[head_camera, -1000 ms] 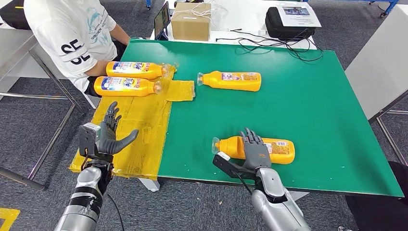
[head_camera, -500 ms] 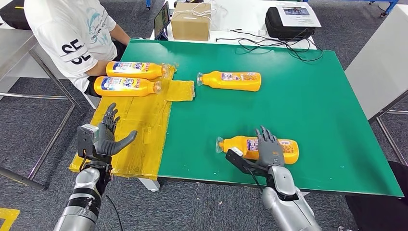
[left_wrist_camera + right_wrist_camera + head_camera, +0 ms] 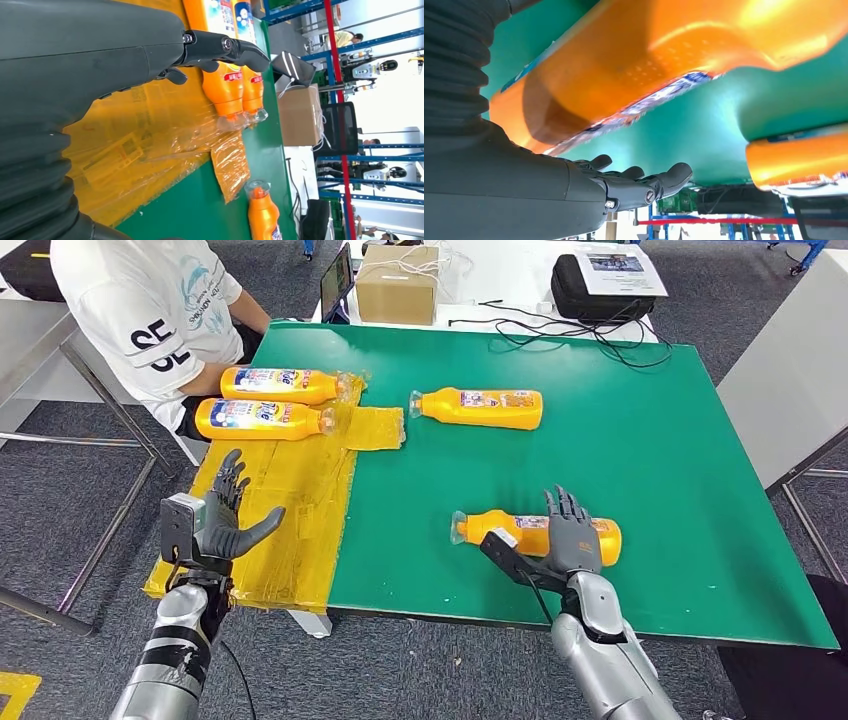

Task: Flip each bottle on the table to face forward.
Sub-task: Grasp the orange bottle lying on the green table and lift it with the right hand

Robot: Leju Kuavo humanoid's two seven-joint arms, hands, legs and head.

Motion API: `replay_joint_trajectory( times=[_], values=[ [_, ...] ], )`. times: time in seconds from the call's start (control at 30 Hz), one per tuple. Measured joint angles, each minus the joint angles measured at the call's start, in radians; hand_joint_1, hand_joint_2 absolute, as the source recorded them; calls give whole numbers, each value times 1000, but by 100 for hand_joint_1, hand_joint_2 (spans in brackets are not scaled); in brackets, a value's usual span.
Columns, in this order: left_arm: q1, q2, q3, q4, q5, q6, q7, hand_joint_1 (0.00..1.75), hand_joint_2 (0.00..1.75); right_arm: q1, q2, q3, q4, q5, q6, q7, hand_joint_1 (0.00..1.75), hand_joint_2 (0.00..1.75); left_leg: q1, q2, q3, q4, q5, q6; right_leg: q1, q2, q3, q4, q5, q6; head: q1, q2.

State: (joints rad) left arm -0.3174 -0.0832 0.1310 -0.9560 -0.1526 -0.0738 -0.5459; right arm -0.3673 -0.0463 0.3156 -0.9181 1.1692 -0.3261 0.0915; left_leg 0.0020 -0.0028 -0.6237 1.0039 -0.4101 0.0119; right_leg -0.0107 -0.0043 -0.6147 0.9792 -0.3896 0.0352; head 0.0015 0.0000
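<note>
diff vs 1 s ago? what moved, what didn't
The right hand slid rightward along the near bottle, from its neck end toward its base, fingers spread flat over it rather than closed around it. The bottle shifted slightly right and its label side turned. The left hand hovers open over the yellow sheet, unchanged. The far bottle and the two bottles on the sheet stayed put.

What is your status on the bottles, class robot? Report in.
Right hand flat over near bottle, not gripping. Left hand open above yellow sheet. Three bottles beyond untouched. Nothing in the way.
</note>
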Motion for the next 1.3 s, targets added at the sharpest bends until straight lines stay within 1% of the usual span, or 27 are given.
replay_joint_trajectory(
  times=[0.1,0.27,0.53,0.57,0.67,0.7,0.8,1.07,1.23,1.3],
  values=[
    [-2,0,0,2,6,0,0,0,175,-9,0,-2,14,-2,31,-2,0,175,0,0,0,0,0,0,0,0,0,0,0,0,0,0],
    [-2,6,1,2,10,-12,0,0,175,-5,-11,-1,25,15,114,4,0,175,0,0,0,0,0,0,0,0,0,0,0,0,0,0],
    [-1,17,2,4,6,-28,-2,0,175,-7,-54,19,27,38,225,29,0,175,0,0,3,0,0,0,0,0,2,-1,0,0,0,0],
    [-1,18,3,4,9,-32,-4,0,175,-8,-60,21,27,43,237,32,16,175,0,0,3,0,0,0,0,0,3,-1,0,0,0,0],
    [-1,20,10,5,26,-46,-24,0,175,-24,-84,38,27,60,281,37,147,175,0,0,5,0,0,1,0,0,5,-1,0,1,0,0],
    [-1,20,13,5,30,-50,-29,0,175,-32,-94,45,27,61,304,36,175,175,-1,0,5,0,1,1,0,0,5,-1,0,1,0,0],
    [1,20,21,5,32,-54,-33,0,175,-51,-125,58,27,50,354,31,175,175,-1,-1,5,0,2,3,-1,0,6,-1,1,2,0,0],
    [5,20,43,5,27,-44,-22,0,175,-67,-165,83,27,3,371,22,175,175,-1,-1,5,0,2,3,0,0,6,-1,2,3,0,0],
    [6,22,52,8,19,-36,-18,0,175,-85,-181,95,28,-57,405,-41,175,175,-1,-1,5,0,2,3,0,0,5,-1,2,3,0,0],
    [6,24,54,11,16,-33,-18,0,175,-89,-184,99,29,-74,410,-55,175,175,-1,-1,4,0,2,3,0,0,5,-1,2,3,0,0]
  ],
)
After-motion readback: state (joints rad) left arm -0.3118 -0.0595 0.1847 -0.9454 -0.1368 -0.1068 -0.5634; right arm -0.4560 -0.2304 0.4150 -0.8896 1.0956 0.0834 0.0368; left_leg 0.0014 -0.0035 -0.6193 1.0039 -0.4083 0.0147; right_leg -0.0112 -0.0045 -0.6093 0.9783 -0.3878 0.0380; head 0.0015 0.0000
